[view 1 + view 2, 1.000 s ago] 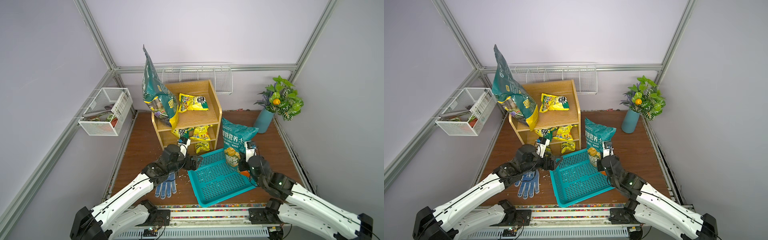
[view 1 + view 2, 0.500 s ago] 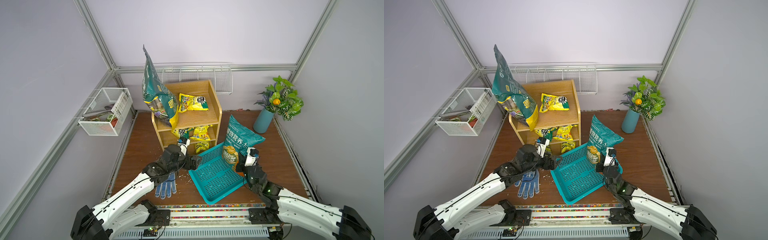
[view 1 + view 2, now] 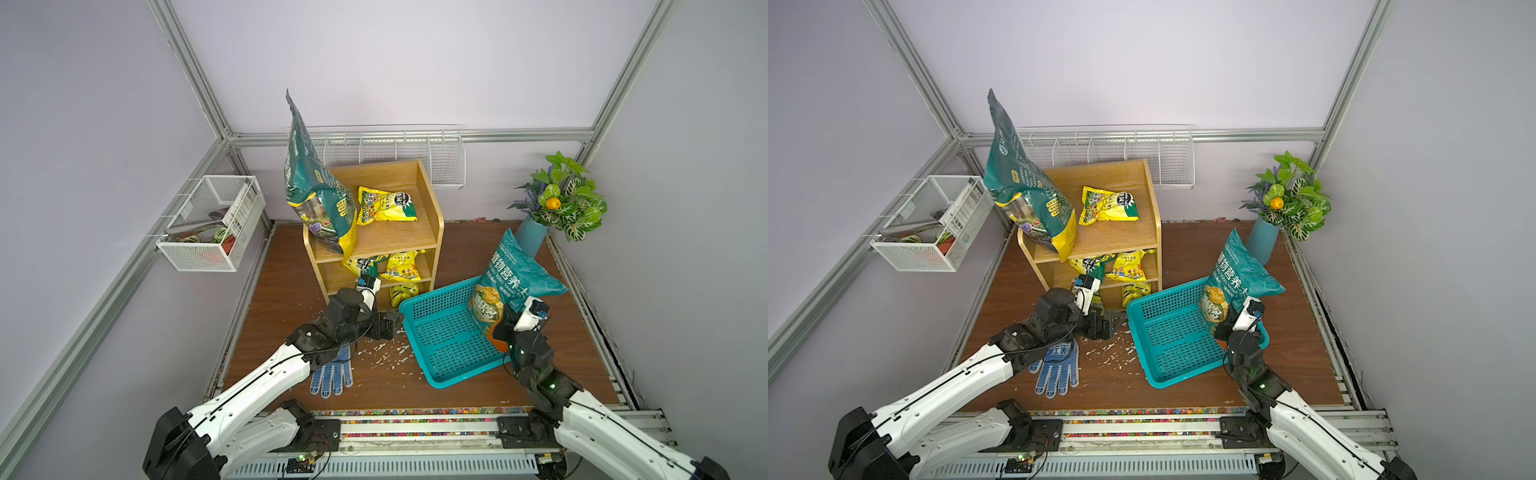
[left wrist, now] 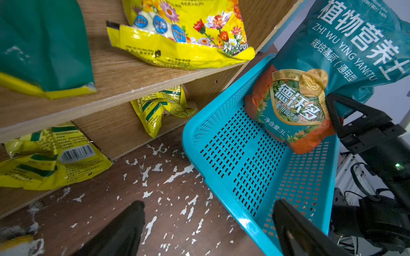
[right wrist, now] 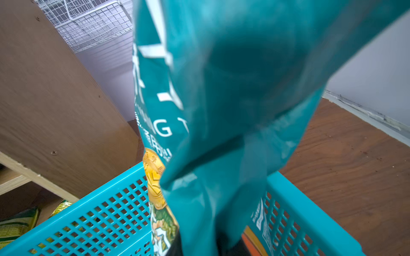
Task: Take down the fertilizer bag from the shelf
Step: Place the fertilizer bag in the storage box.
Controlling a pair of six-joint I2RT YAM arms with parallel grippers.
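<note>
Right of centre in a top view, the right pincer [image 3: 500, 330] is clamping the lower end of the teal fertilizer bag [image 3: 511, 270], off the shelf [image 3: 395, 239], its long axis leaning up-right over the basket [image 3: 440, 345]. The left pincer [image 3: 390, 326] is gaping empty, farther away.

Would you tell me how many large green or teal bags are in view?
2. The dark green bag stands on the shelf top; the teal bag, pinched between the fingers of the right gripper, has its bottom in the blue basket. No others show.
</note>
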